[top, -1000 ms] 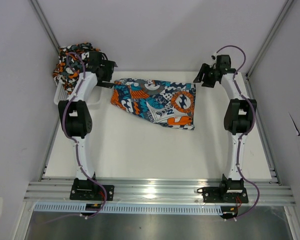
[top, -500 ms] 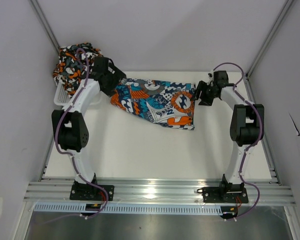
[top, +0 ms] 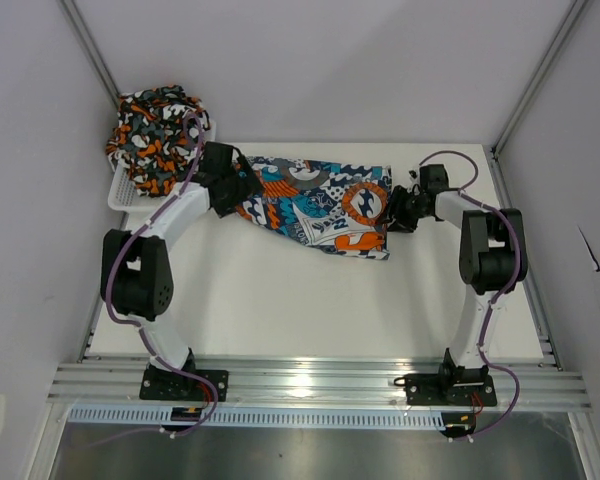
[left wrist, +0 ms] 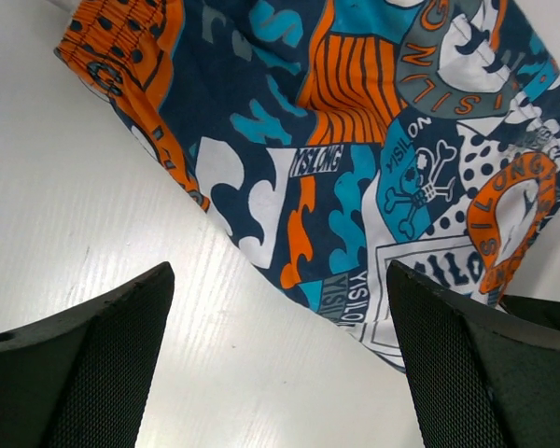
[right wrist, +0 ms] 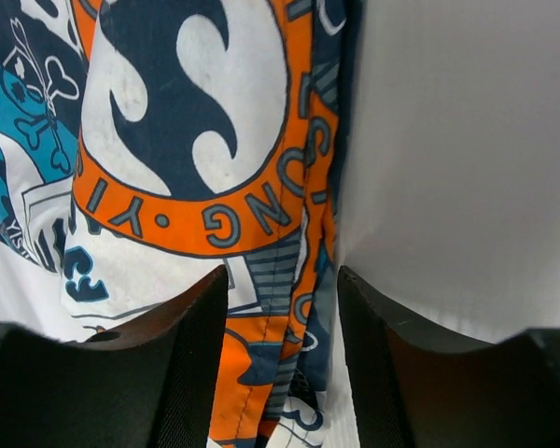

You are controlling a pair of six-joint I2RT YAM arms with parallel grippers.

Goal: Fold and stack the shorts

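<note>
The teal-blue, orange and white patchwork shorts lie flat at the back middle of the table. They also show in the left wrist view and the right wrist view. The camouflage shorts sit bunched in the basket at the back left. My left gripper is open and well above the patchwork shorts' left end; in its wrist view the gripper has the cloth's slanted edge between wide jaws. My right gripper is open at the shorts' right edge, and in its wrist view the gripper straddles the orange hem.
A white mesh basket stands at the back left corner under the camouflage shorts. Bare white table lies in front of the shorts. Grey walls and metal frame posts close in the sides and back.
Both arms have stretched toward the patchwork shorts. The left gripper moved right from the basket to above the left end; the right gripper moved down and left to the right hem.
</note>
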